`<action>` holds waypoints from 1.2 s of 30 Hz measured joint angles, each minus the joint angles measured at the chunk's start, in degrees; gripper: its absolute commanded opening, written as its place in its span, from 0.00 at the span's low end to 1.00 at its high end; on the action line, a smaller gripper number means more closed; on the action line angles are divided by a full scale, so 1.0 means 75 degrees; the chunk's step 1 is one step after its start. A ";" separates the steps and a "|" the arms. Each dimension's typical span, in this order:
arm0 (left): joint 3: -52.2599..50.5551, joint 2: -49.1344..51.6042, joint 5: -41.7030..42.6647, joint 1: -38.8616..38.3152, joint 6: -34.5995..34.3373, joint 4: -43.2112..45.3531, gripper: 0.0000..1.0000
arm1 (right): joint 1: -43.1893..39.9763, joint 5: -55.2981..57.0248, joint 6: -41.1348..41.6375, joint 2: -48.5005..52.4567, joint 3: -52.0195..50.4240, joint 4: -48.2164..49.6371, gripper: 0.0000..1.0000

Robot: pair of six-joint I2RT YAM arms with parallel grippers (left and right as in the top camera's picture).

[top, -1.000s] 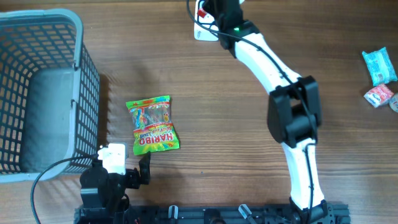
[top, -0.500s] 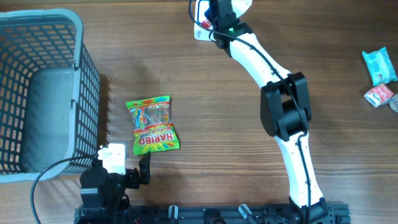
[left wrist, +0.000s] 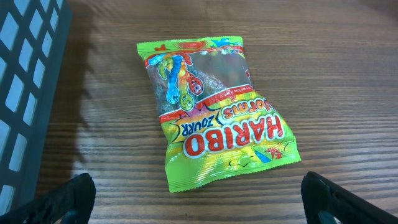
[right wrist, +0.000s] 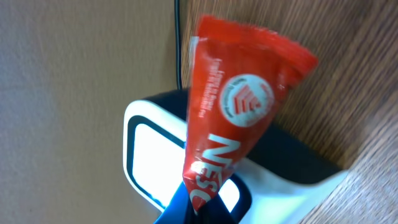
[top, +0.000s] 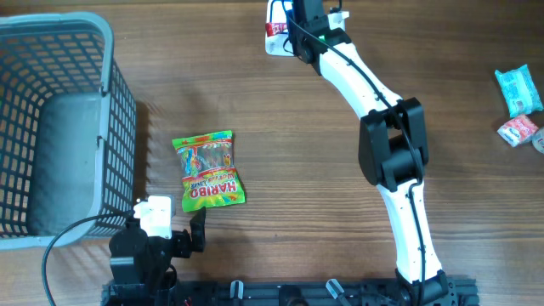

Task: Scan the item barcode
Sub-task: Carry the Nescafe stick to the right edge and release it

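Observation:
My right gripper (right wrist: 202, 208) is shut on the lower end of a red Nescafe sachet (right wrist: 236, 118). It holds the sachet upright in front of the lit window of the white barcode scanner (right wrist: 149, 143). From overhead, the right gripper (top: 296, 19) is at the table's far edge over the scanner (top: 276, 44), with a bit of the red sachet (top: 274, 29) showing. A green Haribo bag (left wrist: 211, 106) lies flat on the wood. My left gripper (left wrist: 202, 202) stands open just short of its near edge, touching nothing.
A grey mesh basket (top: 106, 51) fills the left side, its wall (left wrist: 25, 93) close beside the left gripper. A blue snack pack (top: 518, 89) and a pink one (top: 518, 130) lie at the far right edge.
The right arm has shifted slightly at the scanner, its elbow moving left and the wrist turning, so the red sachet now shows beside the gripper. The left arm and the Haribo bag have not moved.

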 measured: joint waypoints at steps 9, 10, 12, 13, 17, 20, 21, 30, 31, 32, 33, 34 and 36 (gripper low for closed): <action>0.0000 0.0000 -0.0003 0.0000 0.0000 0.0000 1.00 | -0.1078 0.0743 -0.2669 -0.0242 0.1801 -0.4817 0.05; 0.0000 0.0000 -0.0003 0.0000 0.0000 0.0000 1.00 | -0.1437 0.0909 -0.3477 -0.0423 0.1830 -0.5438 0.04; 0.0000 0.0000 0.0000 0.0000 0.0000 0.0003 1.00 | -0.2130 0.1186 -0.5074 -0.0656 0.1920 -0.6446 0.05; 0.0000 0.0000 -0.0003 0.0000 0.0000 0.0000 1.00 | -0.2498 0.1314 -0.6202 -0.0731 0.1891 -0.7012 0.05; 0.0000 0.0000 -0.0003 0.0000 0.0000 0.0003 1.00 | -0.3905 0.1687 -0.9256 -0.0764 0.0705 -0.7265 0.05; 0.0000 0.0000 -0.0003 0.0000 0.0000 0.0003 1.00 | -0.5071 0.1818 -1.0083 -0.0761 -0.0612 -0.6496 0.05; 0.0000 0.0000 -0.0003 0.0000 0.0000 0.0000 1.00 | -0.5321 0.1874 -1.0112 -0.0761 -0.0880 -0.6385 0.13; 0.0000 0.0000 -0.0003 0.0000 0.0000 0.0000 1.00 | -0.5240 0.1145 -0.9670 -0.1996 -0.1023 -0.7213 1.00; 0.0000 0.0000 0.0000 0.0000 0.0000 0.0000 1.00 | -0.4902 0.0734 -0.9629 -0.2323 -0.1011 -0.7472 1.00; 0.0000 0.0000 0.0000 0.0000 0.0000 0.0000 1.00 | -0.4561 0.0233 -0.9617 -0.2556 -0.0979 -0.7612 1.00; 0.0000 0.0000 0.0000 0.0000 0.0000 0.0000 1.00 | -0.4121 -0.0347 -0.9637 -0.2751 -0.0933 -0.7673 1.00; 0.0000 0.0000 -0.0003 0.0000 0.0000 0.0000 1.00 | -0.3497 -0.1443 -0.9754 -0.2853 -0.0927 -0.7670 1.00; 0.0000 0.0000 -0.0003 0.0000 0.0000 0.0003 1.00 | -0.2524 -0.2728 -0.9999 -0.2853 -0.1341 -0.7274 1.00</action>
